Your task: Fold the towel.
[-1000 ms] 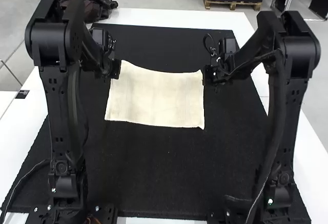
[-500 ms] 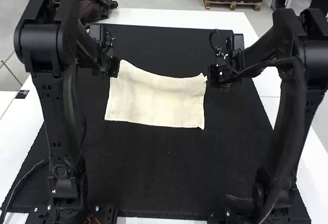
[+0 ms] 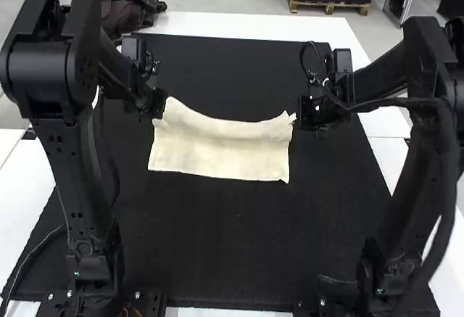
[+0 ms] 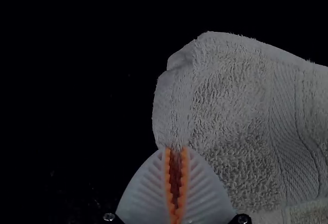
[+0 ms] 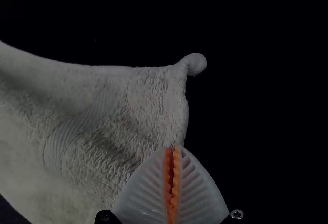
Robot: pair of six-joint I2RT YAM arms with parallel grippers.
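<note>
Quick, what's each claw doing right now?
Left gripper: closed, holding the towel near one corner.
Right gripper: closed, holding it near another corner.

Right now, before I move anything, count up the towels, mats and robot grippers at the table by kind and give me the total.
Towels: 1, the cream towel
Mats: 1, the black mat
Grippers: 2, the left gripper and the right gripper
Total: 4

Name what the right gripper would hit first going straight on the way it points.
The towel, already at the right gripper's fingertips; beyond it, probably the black mat, though depth is unclear.
</note>
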